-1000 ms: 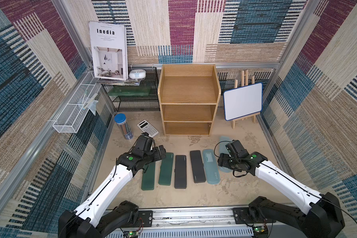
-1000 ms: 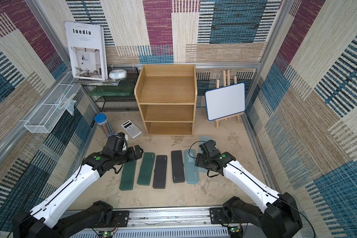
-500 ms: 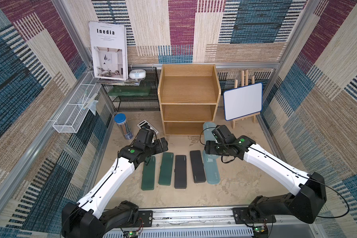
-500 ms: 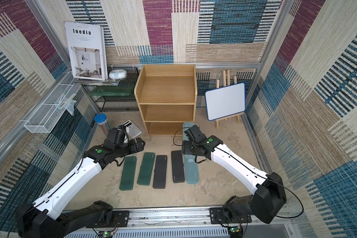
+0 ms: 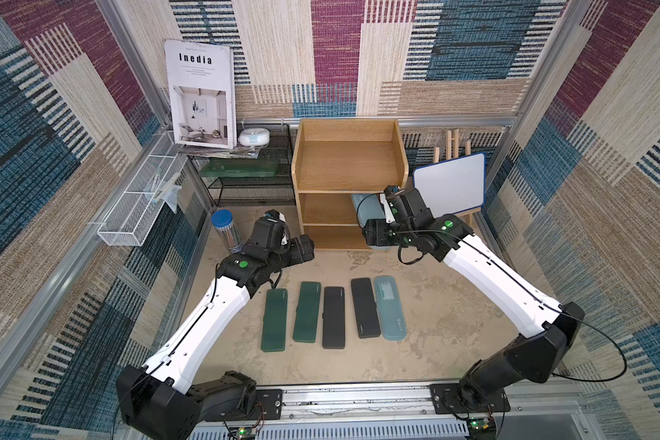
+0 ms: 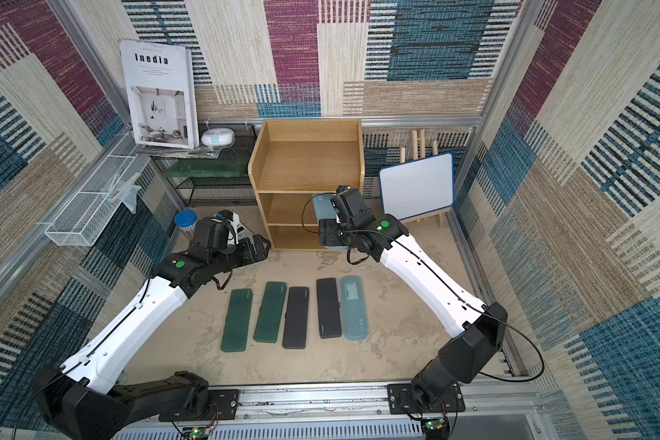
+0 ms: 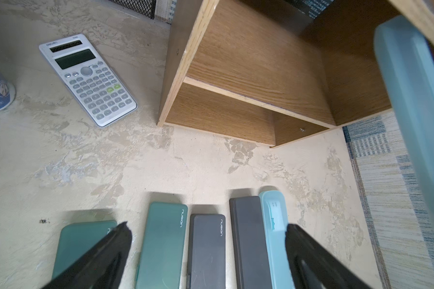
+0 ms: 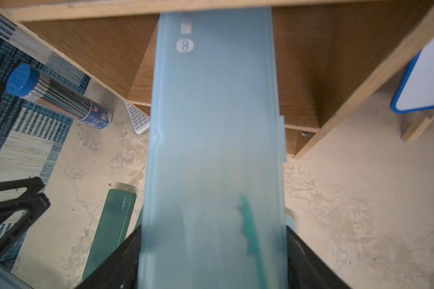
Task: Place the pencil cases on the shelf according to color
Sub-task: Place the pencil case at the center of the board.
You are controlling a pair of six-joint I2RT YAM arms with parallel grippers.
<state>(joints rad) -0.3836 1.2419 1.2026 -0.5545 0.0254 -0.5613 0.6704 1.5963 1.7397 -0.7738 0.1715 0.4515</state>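
Observation:
The light-brown wooden shelf [image 5: 349, 164] stands at the back, with nothing visible on its tiers. My right gripper [image 8: 213, 231] is shut on a translucent light blue pencil case [image 8: 213, 125]. It holds the case off the floor, with the far end at the mouth of the middle tier, right side [image 5: 364, 207]. Five pencil cases lie in a row on the floor: two dark green [image 5: 274, 320] [image 5: 307, 311], two black [image 5: 334, 317] [image 5: 365, 308], one light blue [image 5: 389, 306]. My left gripper [image 7: 207, 226] hangs open over the row's far ends, left of the shelf [image 5: 302, 247].
A white calculator [image 7: 88, 80] and a blue-lidded pencil tube [image 5: 225, 230] sit left of the shelf. A small whiteboard on an easel [image 5: 450, 190] stands to its right. A black mesh rack [image 5: 252, 179], a book [image 5: 202, 93] and a white wire basket [image 5: 138, 205] line the back left.
My right gripper has lifted the light blue case from the right end of the row and carried it back to the shelf's middle tier. My left arm has moved back toward the shelf.

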